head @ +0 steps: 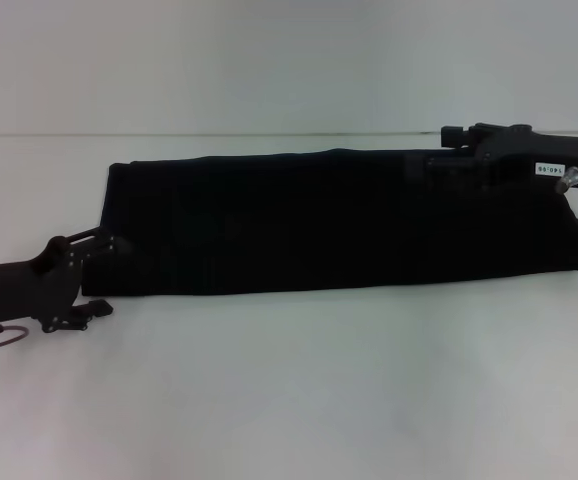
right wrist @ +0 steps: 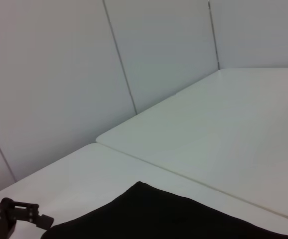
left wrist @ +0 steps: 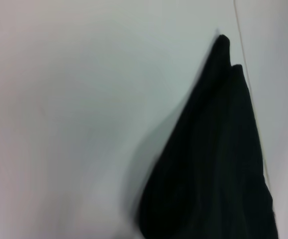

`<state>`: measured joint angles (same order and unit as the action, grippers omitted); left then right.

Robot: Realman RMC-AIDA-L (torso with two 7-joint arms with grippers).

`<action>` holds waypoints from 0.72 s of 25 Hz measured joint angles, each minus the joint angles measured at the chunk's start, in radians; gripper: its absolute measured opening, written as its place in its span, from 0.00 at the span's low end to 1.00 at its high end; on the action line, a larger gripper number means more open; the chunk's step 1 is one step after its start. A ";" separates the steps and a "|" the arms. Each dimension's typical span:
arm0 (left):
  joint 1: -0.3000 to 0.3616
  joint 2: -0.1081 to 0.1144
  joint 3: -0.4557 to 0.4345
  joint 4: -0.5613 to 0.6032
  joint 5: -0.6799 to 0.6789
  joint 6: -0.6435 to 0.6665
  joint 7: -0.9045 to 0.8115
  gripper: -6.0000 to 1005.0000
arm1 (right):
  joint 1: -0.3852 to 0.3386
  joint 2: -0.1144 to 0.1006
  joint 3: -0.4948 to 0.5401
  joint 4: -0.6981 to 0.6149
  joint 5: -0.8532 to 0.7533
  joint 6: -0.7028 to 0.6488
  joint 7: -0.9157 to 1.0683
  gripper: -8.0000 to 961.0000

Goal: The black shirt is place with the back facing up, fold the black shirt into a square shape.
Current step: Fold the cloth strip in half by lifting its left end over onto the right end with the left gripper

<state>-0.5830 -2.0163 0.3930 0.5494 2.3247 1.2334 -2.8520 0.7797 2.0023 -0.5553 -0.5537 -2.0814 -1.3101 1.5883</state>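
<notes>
The black shirt point(head: 339, 215) lies folded into a long band across the white table point(head: 289, 400), running left to right. My left gripper point(head: 101, 277) stands open at the band's near left corner, its upper finger point(head: 94, 243) over the cloth edge and the lower one on the bare table. My right gripper point(head: 451, 146) hovers above the far right end of the band, over its back edge. In the left wrist view the shirt point(left wrist: 218, 164) fills the lower right with two pointed corners. The right wrist view shows the shirt point(right wrist: 159, 216) and, farther off, the left gripper point(right wrist: 15, 215).
The table is white and bare around the shirt, with a seam between two tabletops point(right wrist: 184, 174) behind it. Pale wall panels point(right wrist: 84, 74) close the far side. Open table surface lies in front of the band.
</notes>
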 joint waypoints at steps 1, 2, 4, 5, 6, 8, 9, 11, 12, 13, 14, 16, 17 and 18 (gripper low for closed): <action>-0.001 0.000 0.000 0.000 0.002 -0.003 0.000 0.95 | 0.000 0.000 0.000 0.000 0.000 0.002 0.001 0.97; -0.001 0.000 -0.001 0.000 0.003 -0.005 0.000 0.95 | 0.001 0.001 0.000 0.000 0.000 0.003 0.002 0.97; 0.000 0.000 -0.001 0.000 0.004 -0.006 0.000 0.95 | 0.002 0.004 0.000 0.000 0.000 0.003 0.002 0.97; 0.000 0.001 -0.001 0.000 0.004 -0.007 0.000 0.95 | 0.002 0.005 0.001 0.000 0.000 0.003 0.002 0.97; 0.001 0.001 -0.001 0.000 0.004 -0.009 -0.001 0.95 | 0.003 0.007 0.003 0.000 0.000 0.003 0.002 0.97; 0.002 0.001 0.000 0.000 0.004 -0.011 -0.001 0.95 | 0.003 0.010 0.006 0.000 0.000 0.004 0.001 0.97; 0.002 0.001 0.000 0.000 0.004 -0.011 -0.001 0.95 | 0.004 0.012 0.007 0.000 0.000 0.004 0.000 0.97; 0.003 0.001 -0.003 0.000 0.004 -0.011 0.000 0.95 | 0.004 0.014 0.008 -0.001 0.000 0.005 0.000 0.97; 0.003 0.001 -0.003 0.000 0.004 -0.011 0.000 0.95 | 0.004 0.015 0.009 -0.001 0.000 0.005 0.000 0.97; 0.003 0.001 -0.005 0.000 0.004 -0.011 0.001 0.95 | 0.004 0.015 0.009 -0.001 0.000 0.005 -0.001 0.97; 0.003 0.001 -0.006 0.000 0.004 -0.011 0.002 0.95 | 0.005 0.016 0.009 -0.001 0.000 0.005 -0.001 0.97; 0.003 0.001 -0.007 0.000 0.004 -0.011 0.004 0.95 | 0.005 0.016 0.009 -0.001 0.002 0.006 -0.001 0.97; 0.003 0.001 -0.005 0.000 0.004 -0.012 0.005 0.95 | 0.006 0.017 0.009 -0.002 0.005 0.009 -0.001 0.97; 0.002 0.001 -0.002 0.000 0.005 -0.011 0.008 0.95 | 0.005 0.017 0.009 -0.002 0.012 0.013 -0.001 0.97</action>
<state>-0.5815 -2.0156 0.3905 0.5491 2.3299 1.2219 -2.8443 0.7851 2.0198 -0.5461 -0.5553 -2.0693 -1.2966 1.5874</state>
